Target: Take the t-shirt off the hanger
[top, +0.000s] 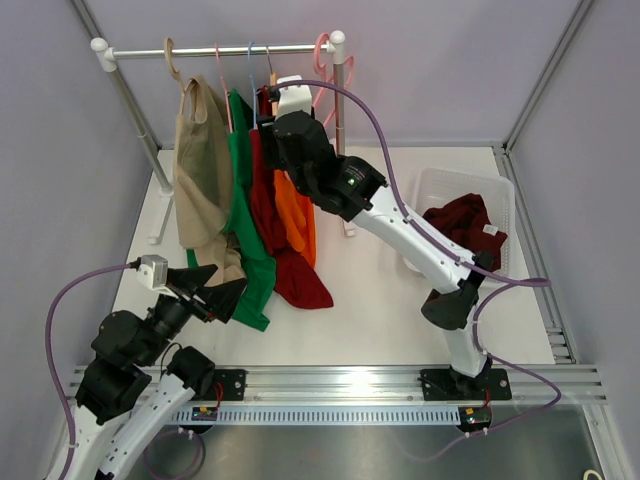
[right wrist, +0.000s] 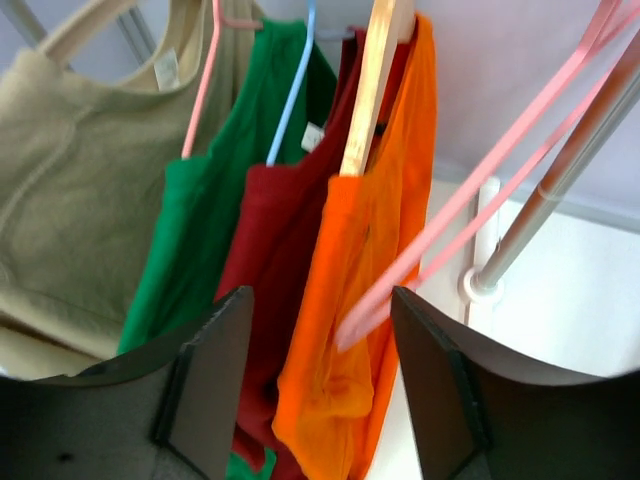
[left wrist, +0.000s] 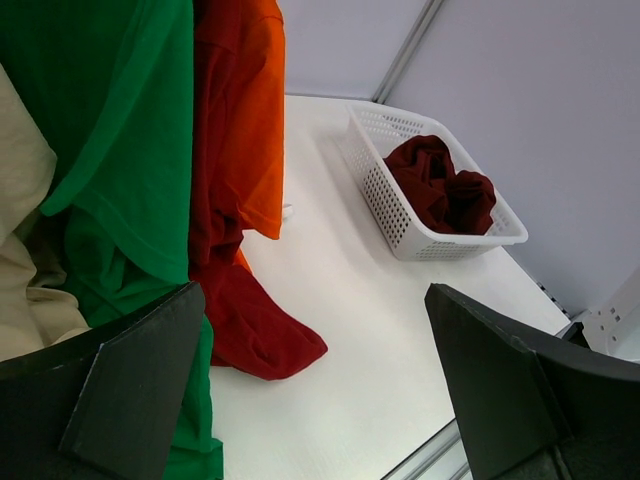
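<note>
Several t-shirts hang on a rail [top: 220,50]: beige [top: 200,170], green [top: 245,230], dark red [top: 290,270] and orange [top: 297,215]. The orange shirt [right wrist: 370,260] hangs on a wooden hanger [right wrist: 370,80]. My right gripper [top: 270,125] is up at the rail. In its wrist view it [right wrist: 320,380] is open, with the orange shirt and an empty pink hanger [right wrist: 480,190] showing between its jaws. My left gripper [top: 225,285] is low by the green shirt's hem. It is open and empty [left wrist: 315,380], with the green shirt [left wrist: 110,130] at its left finger.
A white basket [top: 505,190] at the right holds a maroon garment [top: 462,225]; it also shows in the left wrist view [left wrist: 400,230]. The dark red shirt's hem [left wrist: 260,335] lies on the table. The rack's right post [right wrist: 540,200] stands beside the orange shirt.
</note>
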{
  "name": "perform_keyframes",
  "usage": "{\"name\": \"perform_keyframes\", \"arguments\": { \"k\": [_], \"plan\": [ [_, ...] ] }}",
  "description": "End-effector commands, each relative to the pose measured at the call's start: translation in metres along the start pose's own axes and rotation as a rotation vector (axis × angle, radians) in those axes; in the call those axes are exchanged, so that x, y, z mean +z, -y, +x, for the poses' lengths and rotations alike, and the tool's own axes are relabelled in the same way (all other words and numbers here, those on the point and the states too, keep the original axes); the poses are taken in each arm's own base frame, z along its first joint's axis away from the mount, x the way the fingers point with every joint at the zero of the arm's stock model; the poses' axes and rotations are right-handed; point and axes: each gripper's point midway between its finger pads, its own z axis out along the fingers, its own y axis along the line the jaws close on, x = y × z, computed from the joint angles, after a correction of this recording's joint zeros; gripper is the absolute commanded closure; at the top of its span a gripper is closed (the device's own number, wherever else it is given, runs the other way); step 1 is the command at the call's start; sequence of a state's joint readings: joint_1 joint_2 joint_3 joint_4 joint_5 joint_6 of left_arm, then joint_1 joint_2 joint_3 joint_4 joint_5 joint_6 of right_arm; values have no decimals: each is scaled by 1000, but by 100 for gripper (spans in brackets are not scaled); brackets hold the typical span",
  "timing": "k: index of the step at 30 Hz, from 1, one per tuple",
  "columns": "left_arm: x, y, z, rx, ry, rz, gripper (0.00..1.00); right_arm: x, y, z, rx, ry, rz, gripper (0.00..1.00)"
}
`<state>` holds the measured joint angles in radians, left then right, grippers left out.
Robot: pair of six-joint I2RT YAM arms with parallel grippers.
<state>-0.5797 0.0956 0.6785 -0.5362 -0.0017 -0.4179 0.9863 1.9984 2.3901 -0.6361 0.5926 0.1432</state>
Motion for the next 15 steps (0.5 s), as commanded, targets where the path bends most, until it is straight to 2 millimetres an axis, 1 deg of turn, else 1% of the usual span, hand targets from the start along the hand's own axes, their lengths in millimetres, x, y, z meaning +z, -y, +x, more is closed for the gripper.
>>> {"name": "perform_keyframes", "arguments": {
  "k": [1, 2, 3, 4, 6, 8, 11, 13, 14, 15],
  "plan": [
    [0, 8, -14, 14, 48, 35, 1, 22, 4, -4, -60, 58, 89, 42],
    [0, 8, -14, 14, 46, 35, 1, 29, 15, -7, -49, 64, 117, 43],
    [0, 8, -13, 14, 44, 36, 1, 33, 18, -2, -42, 39, 107, 43],
    [0, 8, -13, 16, 43, 38, 1, 38, 16, 1, -27, 27, 76, 43],
    [0, 9, -13, 14, 43, 38, 1, 46, 22, 7, -6, 13, 75, 43],
    [1, 9, -13, 14, 39, 36, 1, 51, 18, 15, -3, -10, 37, 43],
    [2, 8, -13, 13, 38, 34, 1, 57, 18, 24, -9, -26, 44, 43],
    [2, 8, -12, 13, 37, 35, 1, 61, 23, 28, -8, -35, 58, 43],
    [2, 8, -12, 13, 36, 35, 1, 64, 24, 35, -7, -48, 62, 43],
    [2, 8, -12, 13, 37, 33, 1, 65, 27, 37, -4, -52, 66, 43]
  ]
}}
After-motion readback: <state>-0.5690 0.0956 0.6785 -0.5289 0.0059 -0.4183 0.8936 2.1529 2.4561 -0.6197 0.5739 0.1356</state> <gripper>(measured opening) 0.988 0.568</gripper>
